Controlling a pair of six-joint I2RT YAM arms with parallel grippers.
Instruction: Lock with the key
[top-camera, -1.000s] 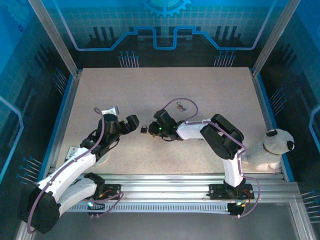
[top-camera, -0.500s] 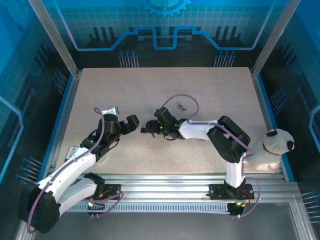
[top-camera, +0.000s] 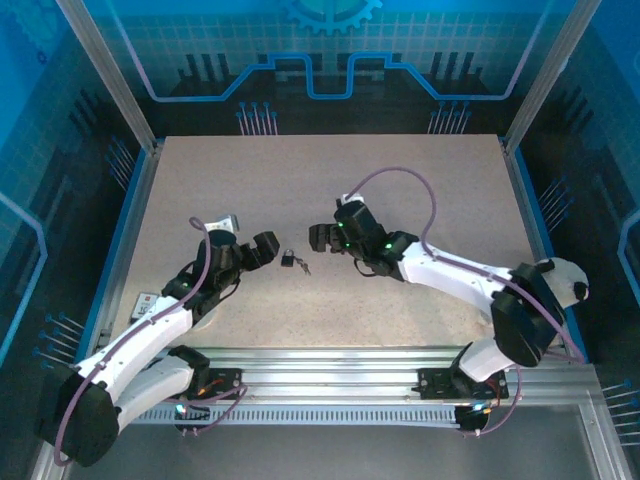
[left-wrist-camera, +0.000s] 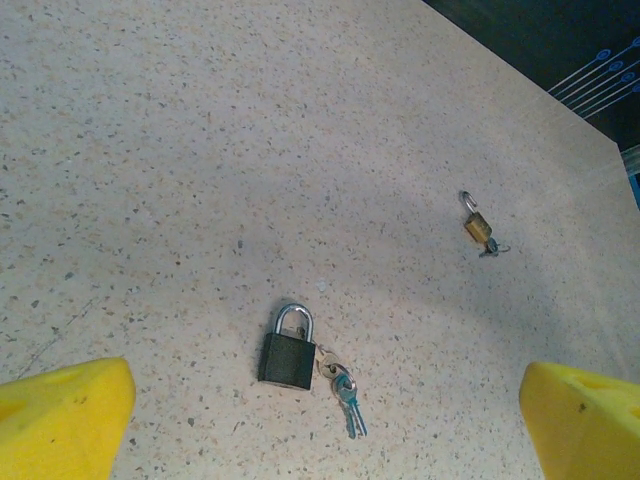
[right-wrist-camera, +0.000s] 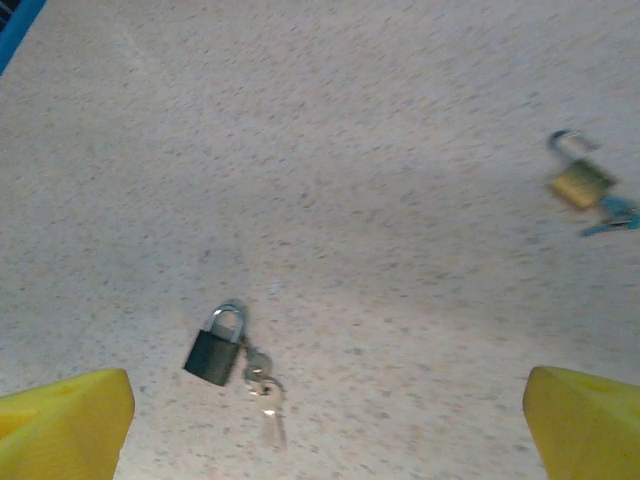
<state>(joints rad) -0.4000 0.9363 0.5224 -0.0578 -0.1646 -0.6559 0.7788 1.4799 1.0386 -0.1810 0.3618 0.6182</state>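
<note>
Keys (right-wrist-camera: 262, 395) by the black padlock (right-wrist-camera: 214, 350) look blurred; left pincer (left-wrist-camera: 322, 420) and right pincer (right-wrist-camera: 325, 422) gape empty

It was a robotics lab test cell: aluminium frame posts (top-camera: 108, 75), blue circuit-patterned wall panels (top-camera: 200, 40), and a speckled worktop (top-camera: 440, 180) enclosed within.

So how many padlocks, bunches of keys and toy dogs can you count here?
Padlocks: 2, the black padlock and the brass padlock
Key bunches: 2, the black padlock's keys and the brass padlock's keys
Toy dogs: 1, the toy dog
Total: 5
</note>
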